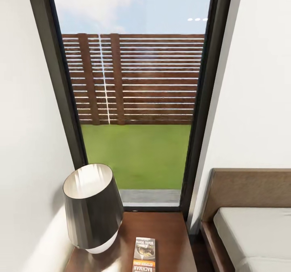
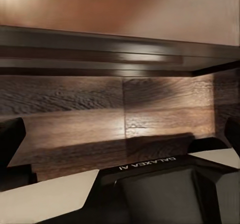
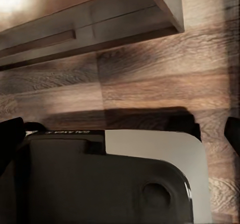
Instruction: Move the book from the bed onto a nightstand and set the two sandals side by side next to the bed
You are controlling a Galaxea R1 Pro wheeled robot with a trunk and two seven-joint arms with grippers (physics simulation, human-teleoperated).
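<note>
Here the paperback (image 1: 144, 255) is shown lying flat on the nightstand (image 1: 169, 231), near its front edge, beside the table lamp (image 1: 91, 209). "BACHMAN" is read on its cover; "GALAXEA AI" on the robot's base (image 2: 150, 165). The fingers of both grippers are spread wide. The lamp could be toppled if the nightstand is bumped during retreat.

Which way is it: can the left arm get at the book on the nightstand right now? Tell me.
Probably not as it stands. The book lies on the nightstand beside the lamp, nothing over it. But the left wrist view shows floor planks and a cabinet edge, so that arm is still short of the book and must reach forward first.
</note>
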